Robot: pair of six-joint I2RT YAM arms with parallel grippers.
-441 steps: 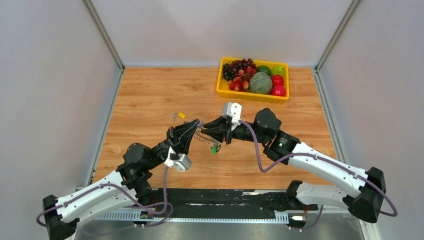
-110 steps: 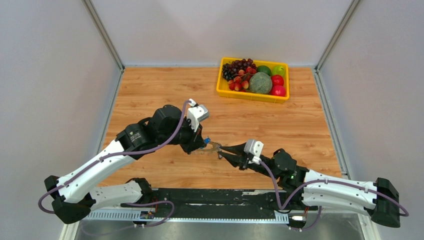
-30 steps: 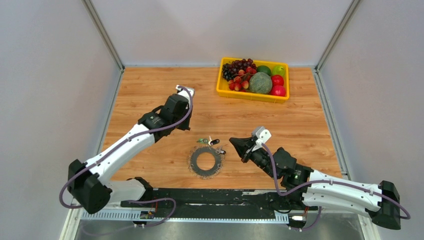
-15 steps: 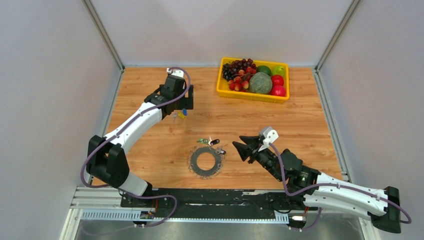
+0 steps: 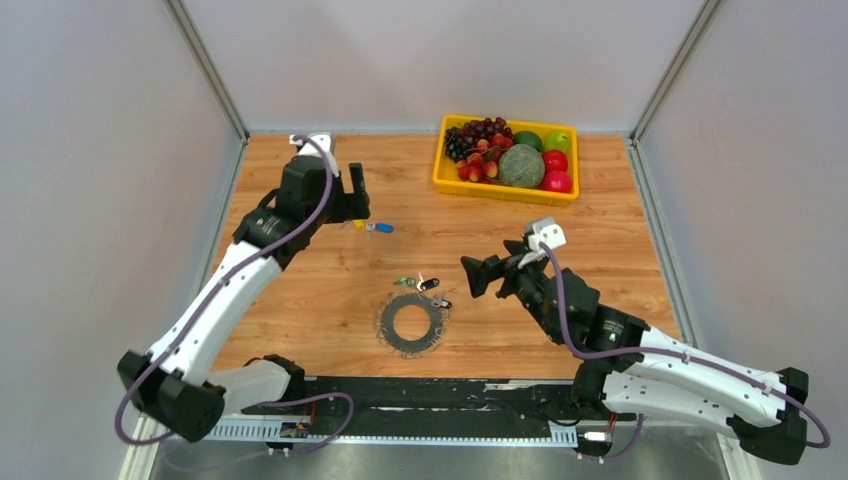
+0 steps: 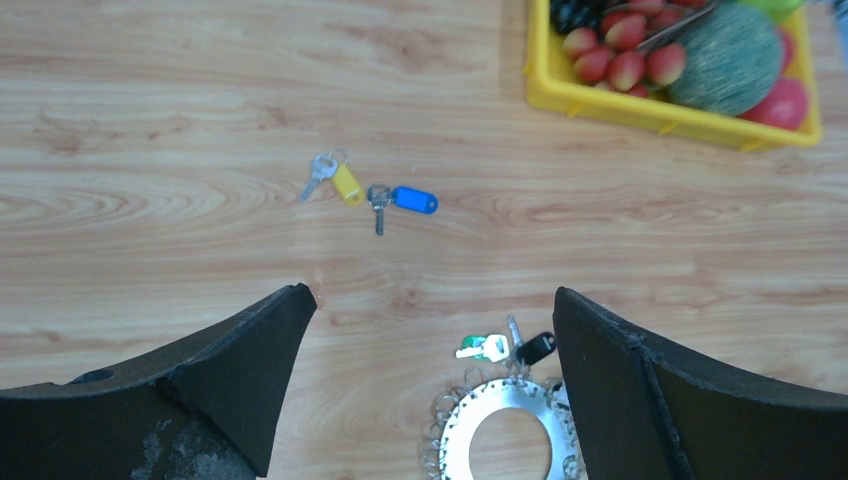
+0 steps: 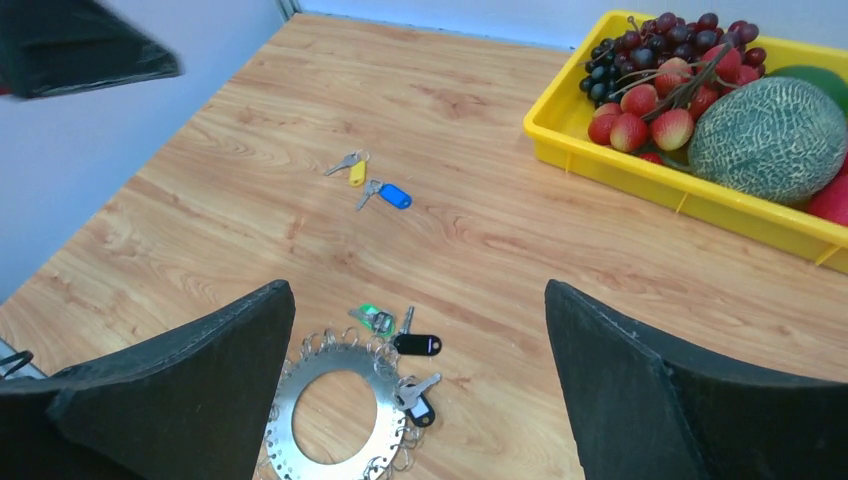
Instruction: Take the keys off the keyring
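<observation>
Near the frame's centre, the keyring (image 5: 411,325) lies flat on the tabletop (image 5: 620,250); left gripper (image 5: 358,195) and right gripper (image 5: 486,267) both gape wide, empty.

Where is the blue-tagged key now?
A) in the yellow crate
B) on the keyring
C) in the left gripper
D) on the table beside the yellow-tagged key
D: the blue-tagged key lies on the table next to the yellow-tagged key, away from the keyring.

Blue key (image 5: 380,228) down (beside yellow key (image 5: 358,225))
</observation>
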